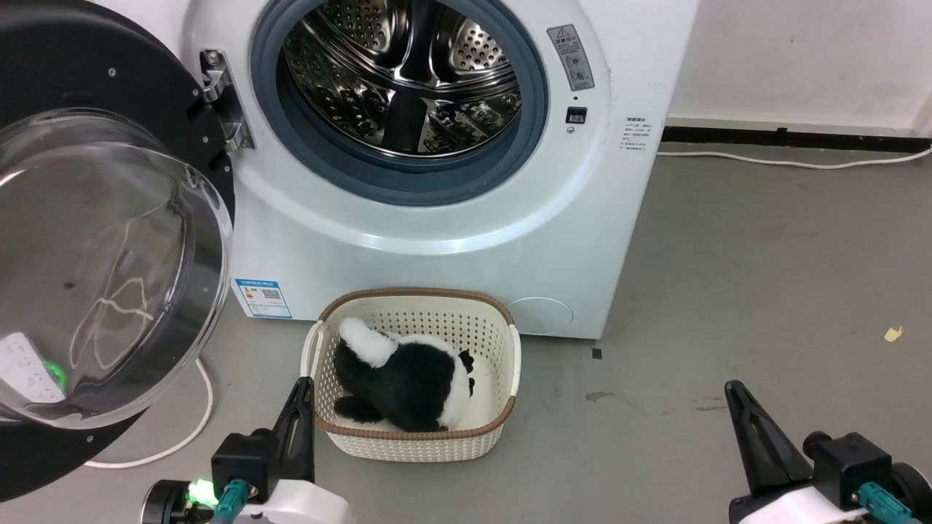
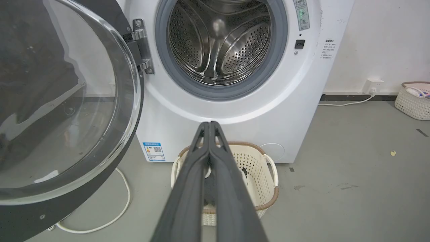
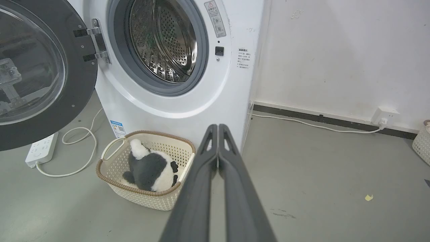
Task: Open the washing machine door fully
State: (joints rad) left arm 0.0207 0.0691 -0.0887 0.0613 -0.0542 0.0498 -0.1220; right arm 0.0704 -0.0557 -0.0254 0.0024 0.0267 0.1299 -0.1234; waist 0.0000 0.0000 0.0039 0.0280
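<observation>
The left gripper [image 2: 209,125] has its two dark fingers pressed together along their length, and they hold nothing. The right gripper [image 3: 218,127] is the same, closed tip to tip and empty. The washing machine door [image 1: 109,269] stands swung wide, to the left of the left fingers and beyond them, well apart from both grippers. It hangs on a metal hinge [image 1: 222,102] at the left edge of the round opening. Straight beyond the left fingertips rises the white washing machine [image 1: 437,240], with a grey gasket [image 1: 408,185] around the steel drum [image 1: 408,73] and a blue sticker [image 1: 262,297] low on its front. Just past the left fingertips, on the floor in front of the machine, sits a cream perforated basket [image 1: 415,445] with a black and white plush toy [image 1: 400,378] inside. The floor [image 1: 764,291] is smooth and grey, with some small stains and one yellow scrap [image 1: 893,333] to the right of the right fingers. Beyond the right fingers is a white wall [image 3: 336,50] with a dark skirting, and a white cable [image 1: 794,163] runs along it to a socket [image 3: 384,116]. Under the door lies a white power strip [image 3: 40,149] with a looped cord.
</observation>
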